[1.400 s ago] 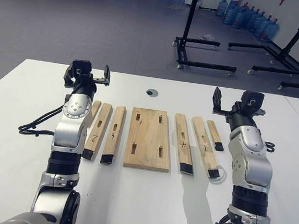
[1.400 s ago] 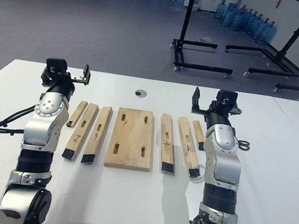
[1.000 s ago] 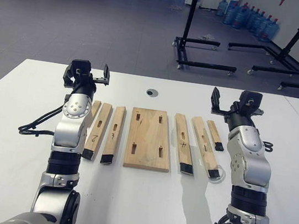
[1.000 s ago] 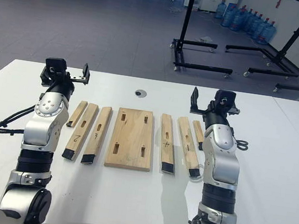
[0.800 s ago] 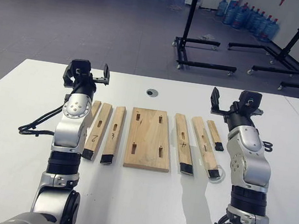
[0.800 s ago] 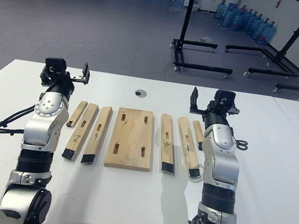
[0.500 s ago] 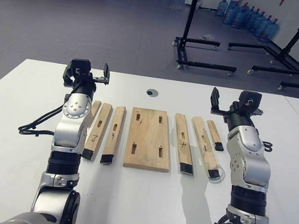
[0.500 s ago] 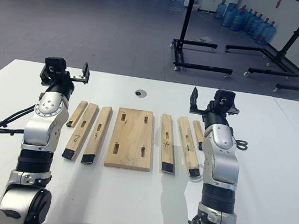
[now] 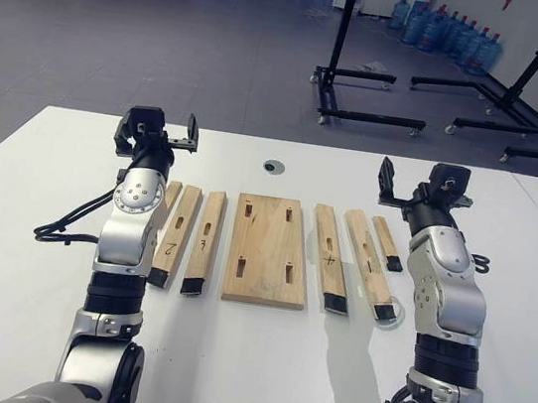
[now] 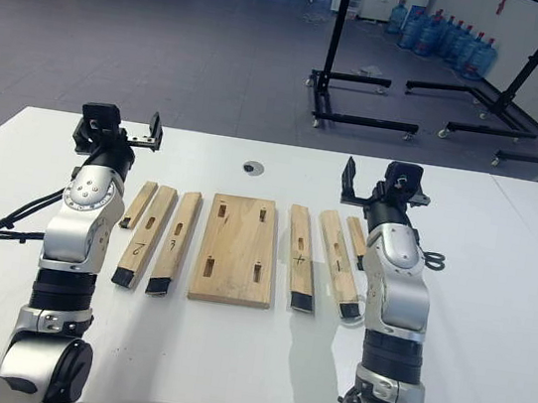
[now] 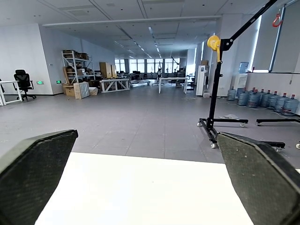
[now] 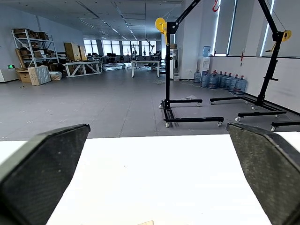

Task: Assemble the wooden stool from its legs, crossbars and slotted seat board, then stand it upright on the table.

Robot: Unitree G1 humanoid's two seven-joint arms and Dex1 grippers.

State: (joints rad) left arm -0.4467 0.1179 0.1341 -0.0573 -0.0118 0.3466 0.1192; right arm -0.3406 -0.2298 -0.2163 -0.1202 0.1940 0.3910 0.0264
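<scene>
A white table (image 9: pixel 257 360) held the stool in separate parts, none of them joined. The slotted seat board (image 9: pixel 270 250) lay flat at the centre, slots facing up. Just beside it on the left lay the inner left leg (image 9: pixel 205 243), then the outer left leg (image 9: pixel 177 236), then a shorter piece (image 9: pixel 171 196) partly behind the left arm (probably a crossbar). The right side mirrored this, with the inner right leg (image 9: pixel 329 258), the outer right leg (image 9: pixel 368 264) and a short right piece (image 9: pixel 384 242).

The left gripper (image 9: pixel 156 134) was above the table past the far end of the left row, jaws wide and holding nothing. The right gripper (image 9: pixel 416 187) was likewise past the right row, jaws wide and empty.

Assembly appeared not to have begun, and the step in hand looked like the first pick-up. The next move would likely call for bringing one gripper back and down over a leg, closing across its narrow width, then lining its end up with a slot in the board.
</scene>
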